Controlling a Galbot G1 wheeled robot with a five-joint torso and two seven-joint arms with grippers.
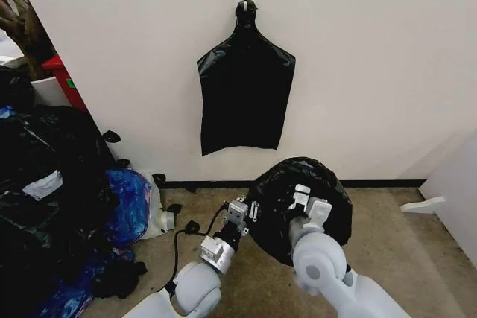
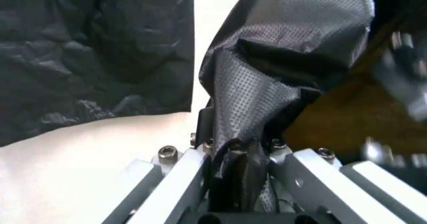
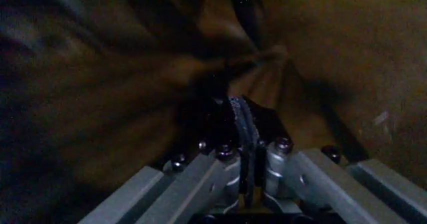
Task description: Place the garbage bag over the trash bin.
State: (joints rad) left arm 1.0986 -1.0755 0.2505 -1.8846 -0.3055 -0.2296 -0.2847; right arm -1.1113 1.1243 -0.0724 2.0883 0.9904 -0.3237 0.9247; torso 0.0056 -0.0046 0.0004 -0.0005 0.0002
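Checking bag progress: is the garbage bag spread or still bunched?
Spread: the garbage bag balloons into a round dome, with the left gripper pinching its film and the right gripper shut inside it.

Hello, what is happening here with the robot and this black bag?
The robot holds the garbage bag with the left gripper, low before the wall. The left gripper is shut on the bag's edge at the left side; the right gripper is shut, empty, inside the bag. The bag is spread into a round dome. One flat bag hangs on the wall behind.

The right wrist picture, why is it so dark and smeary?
In the right wrist view the right hand sits inside the garbage bag, whose plastic blocks the light; far parts smear. The left wrist view is brighter, blurred only at one edge. The head view is evenly lit.
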